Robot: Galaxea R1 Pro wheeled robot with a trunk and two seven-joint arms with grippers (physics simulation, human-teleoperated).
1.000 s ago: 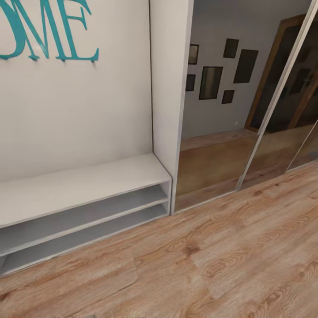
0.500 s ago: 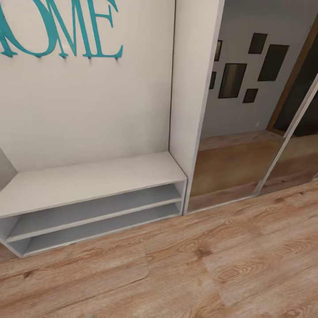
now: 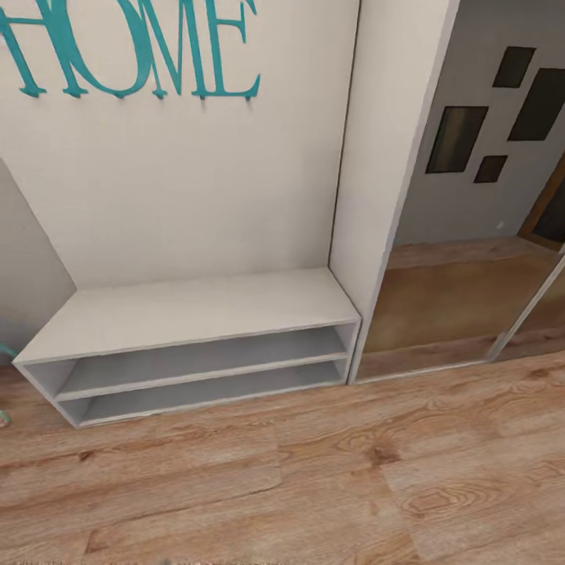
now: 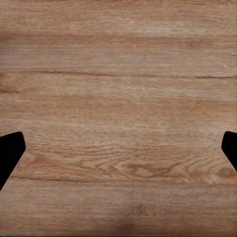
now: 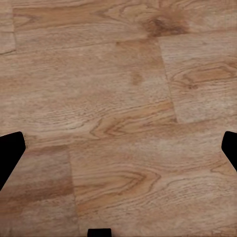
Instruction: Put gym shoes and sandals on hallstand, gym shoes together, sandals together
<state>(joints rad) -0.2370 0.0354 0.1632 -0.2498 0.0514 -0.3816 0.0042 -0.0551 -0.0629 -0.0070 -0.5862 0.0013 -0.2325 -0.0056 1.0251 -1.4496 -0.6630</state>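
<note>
White hallstand (image 3: 196,314) stands bare on wood-plank corridor floor (image 3: 329,486); left claw (image 4: 118,148) and right claw (image 5: 118,148) hang spread apart, holding nothing.

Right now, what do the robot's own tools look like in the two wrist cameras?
Little shows. In the left wrist view the left tool appears as two flat black fingertips with angled ends at the frame edges. The right tool looks the same, with a small black block at the frame edge. No cables or markings visible.

Lighting: even, diffuse, moderately bright; source not discernible. Shadows: soft grey shade inside hallstand (image 3: 196,369) shelves. Glare: none; mirror door (image 3: 471,259) reflects dimly. Sharpness: slightly soft render, floor (image 4: 118,98) grain mildly blurred in wrist views. Head view tilts verticals.
</note>
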